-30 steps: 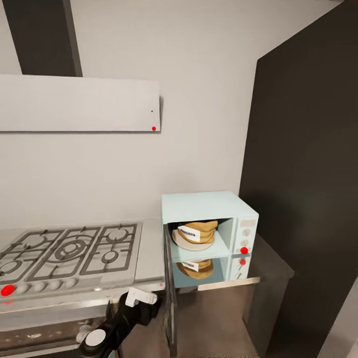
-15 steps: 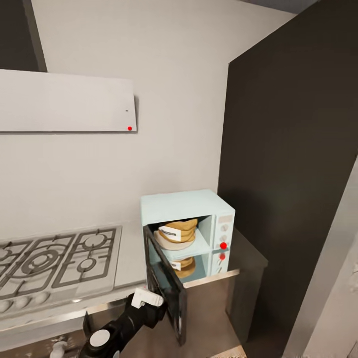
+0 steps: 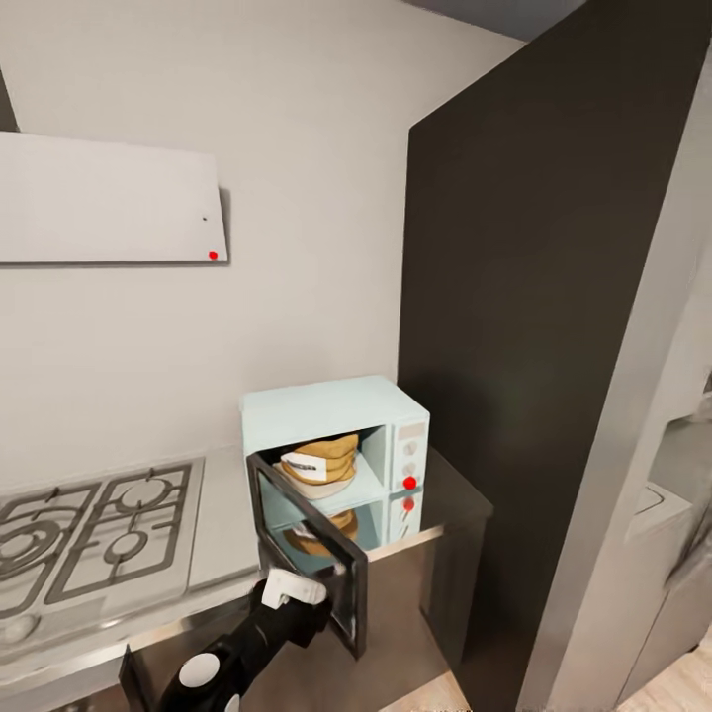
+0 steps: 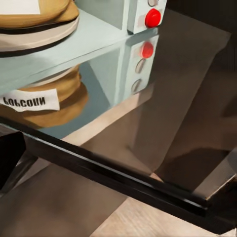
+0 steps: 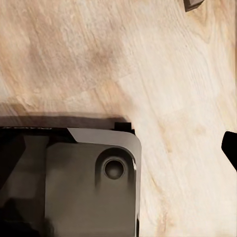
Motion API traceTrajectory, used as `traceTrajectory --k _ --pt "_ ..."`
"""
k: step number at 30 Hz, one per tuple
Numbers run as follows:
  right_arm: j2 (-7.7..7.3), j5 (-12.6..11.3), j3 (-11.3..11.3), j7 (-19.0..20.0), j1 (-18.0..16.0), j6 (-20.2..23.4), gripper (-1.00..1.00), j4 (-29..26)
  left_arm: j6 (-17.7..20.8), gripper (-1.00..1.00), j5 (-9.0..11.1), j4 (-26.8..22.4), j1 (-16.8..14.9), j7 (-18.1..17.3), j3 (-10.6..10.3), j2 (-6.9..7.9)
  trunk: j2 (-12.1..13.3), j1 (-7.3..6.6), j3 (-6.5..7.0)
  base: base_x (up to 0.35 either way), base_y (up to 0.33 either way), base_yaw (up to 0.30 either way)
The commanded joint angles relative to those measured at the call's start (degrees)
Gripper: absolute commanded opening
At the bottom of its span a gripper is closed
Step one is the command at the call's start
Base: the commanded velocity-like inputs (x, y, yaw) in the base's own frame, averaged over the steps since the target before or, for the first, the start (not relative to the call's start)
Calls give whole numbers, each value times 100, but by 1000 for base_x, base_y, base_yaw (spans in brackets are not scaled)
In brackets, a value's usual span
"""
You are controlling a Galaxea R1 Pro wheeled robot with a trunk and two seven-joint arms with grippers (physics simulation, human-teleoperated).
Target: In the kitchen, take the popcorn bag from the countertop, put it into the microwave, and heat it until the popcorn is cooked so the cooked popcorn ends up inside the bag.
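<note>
From the head camera, the microwave (image 3: 336, 445) sits on the table (image 3: 222, 524) hard by its right end, just beside the tall dark cabinet (image 3: 534, 326), and its door (image 3: 309, 549) hangs partly open, swung out over the table's front edge. Inside, on the microwave's pale floor, there's the popcorn bag (image 3: 318, 461), tan with its white label facing out, and its mirror image glints in the glossy table below. The left end effector (image 3: 297, 590) is right at the door's outer edge, white pad against the dark frame, though whether its fingers are spread or pressed together I cannot tell from here. Off to the left of the table lies the steel hob (image 3: 89, 534), and the white hood (image 3: 109, 203) hangs on the wall above it. Over to the left wrist camera: the popcorn bag (image 4: 34, 12) sits on a pale plate (image 4: 44, 37) inside the microwave (image 4: 98, 44), the red dot (image 4: 152, 17) glowing on the control panel, the reflected label reading backwards in the table (image 4: 187, 89), and the door's dark edge (image 4: 118, 173) cuts across close to the lens. Right wrist camera now: pale wooden floor (image 5: 148, 74) and a grey part of the robot's base (image 5: 89, 182); the right end effector's state I cannot tell.
</note>
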Motion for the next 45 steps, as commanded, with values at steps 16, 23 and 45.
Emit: traceTrajectory --k 16,23,45 --pt "-6 14 -29 2 -3 -26 100 21 42 100 15 -198 0 673 58 2 -5 2 -3 62 0 -149" --pt "-6 14 -29 4 -4 -26 100 21 42 100 15 -198 0 703 58 -3 -5 2 -3 255 -18 -1" --pt "11 15 -29 5 -3 -26 100 21 50 100 15 -198 0 706 58 -23 -5 2 -3 181 -114 16"
